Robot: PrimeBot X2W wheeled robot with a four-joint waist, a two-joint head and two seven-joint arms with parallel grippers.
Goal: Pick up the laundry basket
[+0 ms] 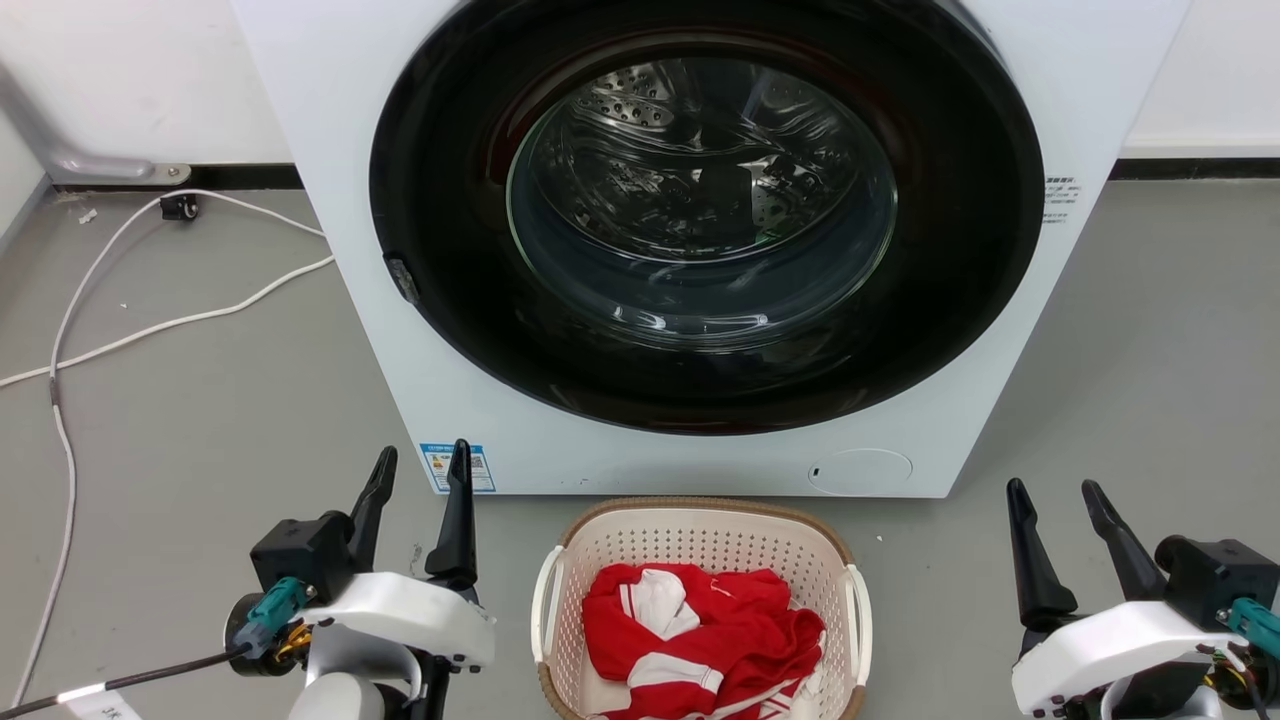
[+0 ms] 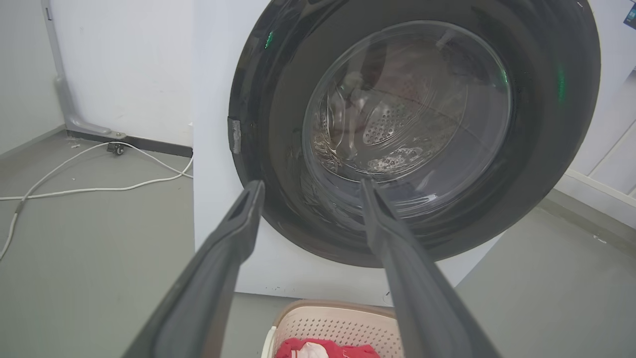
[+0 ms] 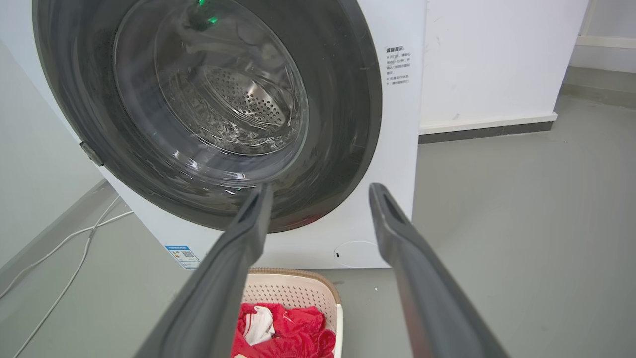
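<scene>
Head view: laundry basket (image 1: 700,545) sits on the grey floor (image 1: 200,430) at bottom centre of the frame, just in front of the white washing machine (image 1: 330,150). Brown rim is toward the machine and one white handle shows on each side. A red-and-white garment (image 1: 700,630) lies bunched inside.

Machine's round dark door (image 1: 700,390) is shut; the drum shows through the glass. A white cable (image 1: 180,320) runs across the floor at the left of the frame.

Left pincer (image 1: 422,455) at lower left, fingers apart, holding nothing, tips pointing up the frame. It stands left of the basket and clear of it.

Right pincer (image 1: 1052,490) at lower right, fingers likewise apart and empty, well to the right of the basket. The basket lies between the two pincers, touched by neither.

Left wrist view: both fingers are spread across the machine door, with the basket's rim at bottom centre, partly behind the right-hand finger.

Right wrist view: fingers are spread, with the basket and red garment at the bottom between them, partly behind the left-hand finger.
</scene>
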